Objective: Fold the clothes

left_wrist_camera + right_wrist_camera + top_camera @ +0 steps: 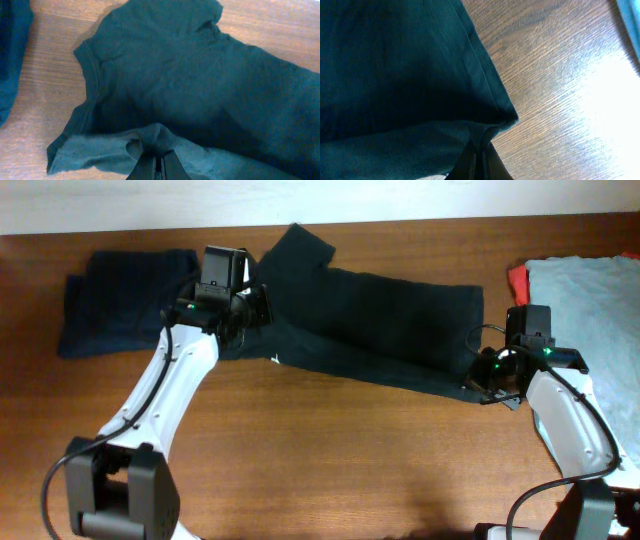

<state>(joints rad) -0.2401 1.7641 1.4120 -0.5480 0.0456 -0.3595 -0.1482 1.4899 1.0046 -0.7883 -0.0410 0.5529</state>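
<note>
The black T-shirt (390,325) is spread in a long slanting band across the far half of the wooden table (330,470), from the upper middle down towards the right. Its left end is pinched by the left gripper (159,166): in the left wrist view the fingers are seen clamped together on a raised fold of the fabric, whose paler inner side is turned up along the near edge. A sleeve with a stitched hem is seen lying flat just beyond the fold. A small white mark (275,360) is visible at the shirt's near edge, just right of the left arm.

The shirt's lower right corner is gripped by the right gripper (481,161), whose fingers are closed on the hemmed corner where two edges meet. Bare wood is shown to the right of that hem.

A navy garment (115,315) lies folded at the far left, just beside the left gripper and close to the shirt's left end. At the far right a light grey-blue garment (590,290) is laid over a red garment (517,278), of which only a corner is seen; both lie near the right gripper. The near half of the table is crossed by the two white arms, with part of the light grey-blue garment at the right. A pale wall strip runs along the table's far edge.
</note>
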